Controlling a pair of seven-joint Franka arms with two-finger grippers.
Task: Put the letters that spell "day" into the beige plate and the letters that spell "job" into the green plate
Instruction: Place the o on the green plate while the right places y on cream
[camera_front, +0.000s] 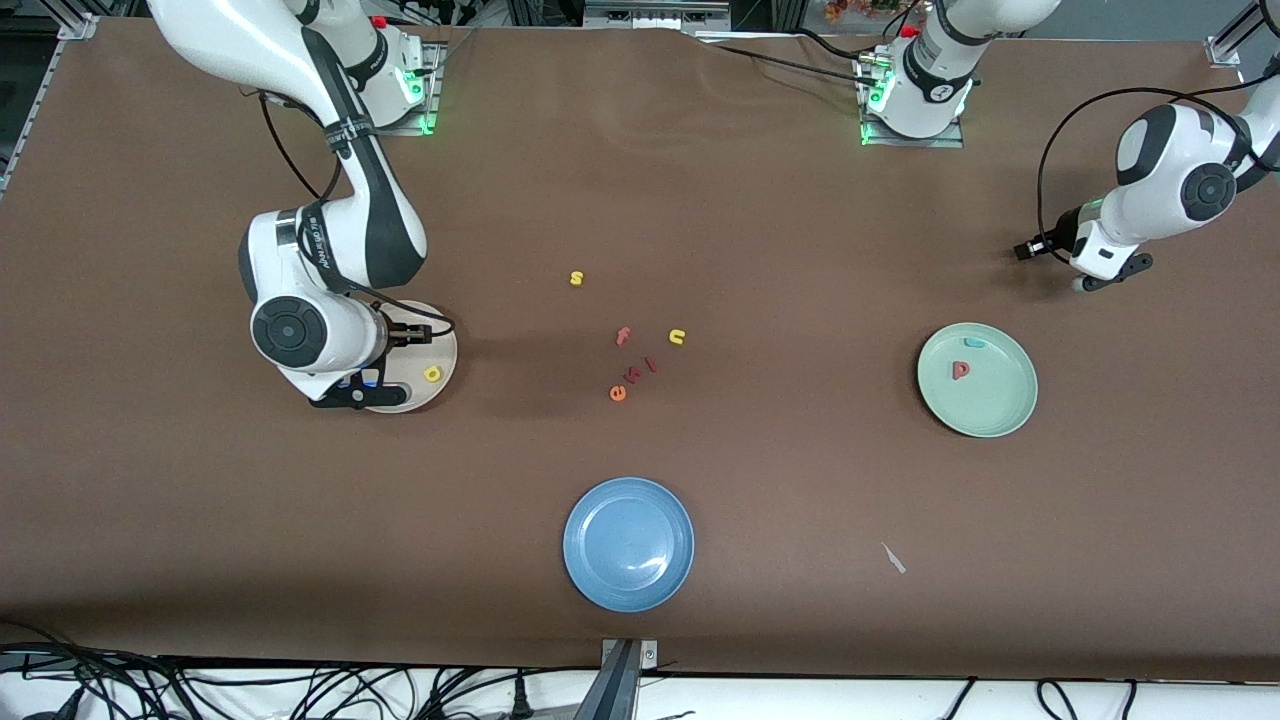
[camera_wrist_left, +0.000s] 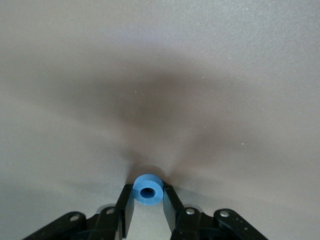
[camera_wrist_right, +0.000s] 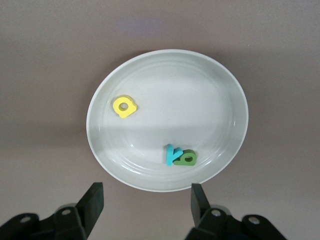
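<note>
My left gripper is shut on the blue ring "o", low over bare table at the left arm's end, apart from the green plate. That plate holds the pinkish-red looped letter and the teal "j". My right gripper hangs open and holds nothing, over the edge of the beige plate. In this plate lie the yellow looped letter, the teal "y" and the dark green looped letter. In the front view the right arm covers much of the beige plate.
Loose letters lie mid-table: a yellow "s", a pink "f", a yellow "u", an orange "e" and two small red ones beside it. A blue plate sits nearer the front camera. A white scrap lies beside it.
</note>
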